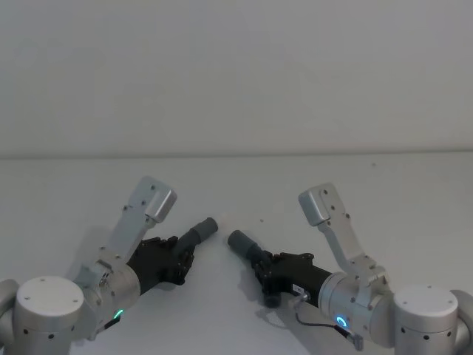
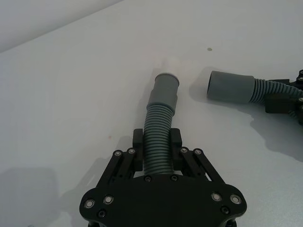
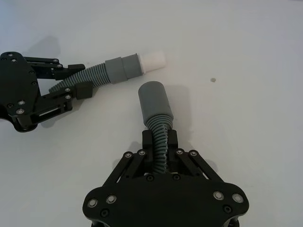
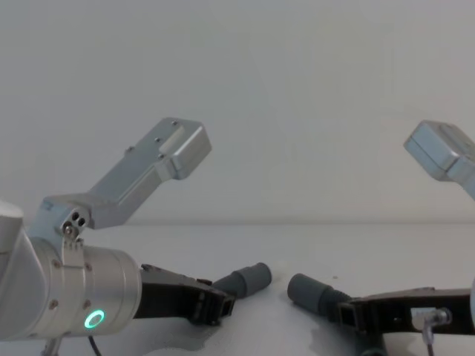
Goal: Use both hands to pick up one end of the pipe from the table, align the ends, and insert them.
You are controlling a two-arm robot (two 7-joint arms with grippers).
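The pipe is a dark grey ribbed hose in two pieces, and each gripper holds one just behind an end cuff. My left gripper (image 2: 157,140) is shut on the hose (image 2: 157,123) behind the cuff (image 2: 164,91) with the white tip (image 3: 152,60). My right gripper (image 3: 160,138) is shut on the hose behind the plain open-mouthed cuff (image 3: 154,99). In the head view the left cuff (image 1: 201,229) and right cuff (image 1: 240,242) face each other at an angle, a small gap apart, just above the white table (image 1: 310,177). The right piece's other end shows just below the gripper.
The table stretches bare ahead of and beside both grippers, with a small dark speck (image 3: 213,79) on it. A plain pale wall (image 1: 236,74) stands behind the table's far edge.
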